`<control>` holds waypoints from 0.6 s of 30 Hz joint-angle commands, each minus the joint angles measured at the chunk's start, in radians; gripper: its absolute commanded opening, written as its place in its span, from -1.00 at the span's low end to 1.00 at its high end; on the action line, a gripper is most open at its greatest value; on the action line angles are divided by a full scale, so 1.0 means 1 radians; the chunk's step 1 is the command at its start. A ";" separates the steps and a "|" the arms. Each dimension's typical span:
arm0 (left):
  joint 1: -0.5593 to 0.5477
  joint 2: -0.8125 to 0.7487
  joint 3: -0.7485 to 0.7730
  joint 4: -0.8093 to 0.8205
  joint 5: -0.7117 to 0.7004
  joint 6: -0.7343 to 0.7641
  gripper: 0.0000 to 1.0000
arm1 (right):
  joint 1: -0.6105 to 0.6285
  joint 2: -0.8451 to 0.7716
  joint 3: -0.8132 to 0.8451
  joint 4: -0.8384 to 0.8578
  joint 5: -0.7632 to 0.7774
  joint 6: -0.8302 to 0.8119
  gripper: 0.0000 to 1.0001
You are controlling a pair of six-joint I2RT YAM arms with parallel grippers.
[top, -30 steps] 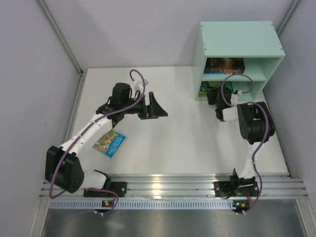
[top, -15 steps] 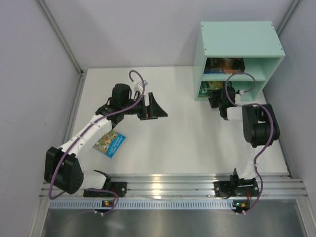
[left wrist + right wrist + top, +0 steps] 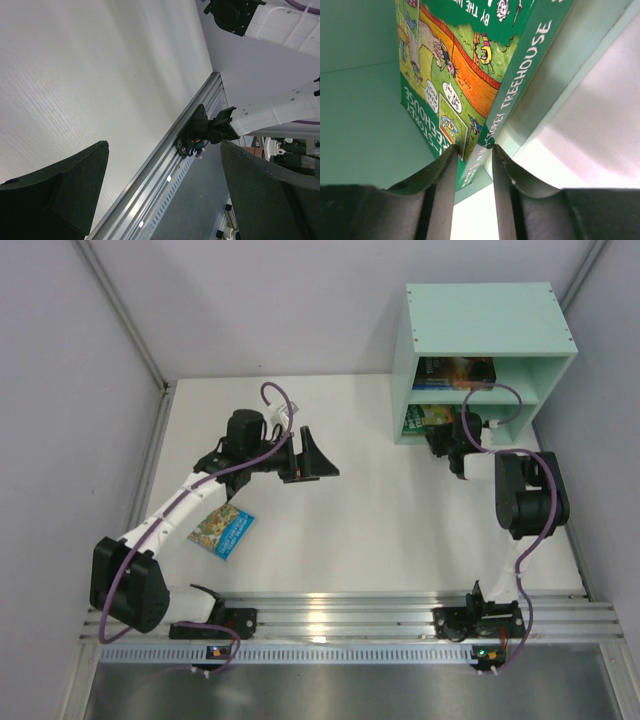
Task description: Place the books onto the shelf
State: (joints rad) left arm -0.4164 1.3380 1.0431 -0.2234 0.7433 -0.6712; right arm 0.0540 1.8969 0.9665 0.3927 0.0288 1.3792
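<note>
The mint-green shelf [image 3: 480, 315] stands at the back right. Its upper compartment holds a stack of books [image 3: 455, 372]. A green book [image 3: 425, 418] stands in the lower compartment, and my right gripper [image 3: 445, 437] is at that opening. In the right wrist view the green book [image 3: 470, 65] leans on the shelf floor [image 3: 360, 100], with my right gripper [image 3: 473, 150] closing on its lower corner, one finger on the cover and one on the spine. A blue landscape book [image 3: 223, 529] lies flat on the table under my left arm. My left gripper [image 3: 318, 458] [image 3: 165, 150] hovers wide open mid-table, holding nothing.
The white table [image 3: 350, 530] ends at an aluminium rail [image 3: 350, 615] along the near edge, also seen as the rail [image 3: 165, 165] in the left wrist view. Grey walls close in left, right and behind. The shelf's right side sits close to the right wall.
My right arm has shifted right and slightly back from the shelf's lower compartment, and its jaws have narrowed onto the green book. The left arm has not moved.
</note>
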 commanded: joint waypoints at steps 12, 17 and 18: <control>0.001 0.023 0.021 0.058 0.001 0.004 0.93 | -0.014 0.042 0.063 0.046 -0.012 -0.012 -0.67; 0.001 0.032 0.026 0.059 -0.002 0.004 0.93 | -0.008 0.056 0.072 0.054 -0.015 -0.006 -0.62; 0.001 0.035 0.028 0.061 -0.001 0.004 0.93 | -0.006 0.057 0.074 0.055 -0.015 -0.002 -0.62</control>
State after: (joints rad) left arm -0.4164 1.3594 1.0435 -0.2192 0.7425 -0.6712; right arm 0.0490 1.9274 1.0031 0.4198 0.0132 1.3811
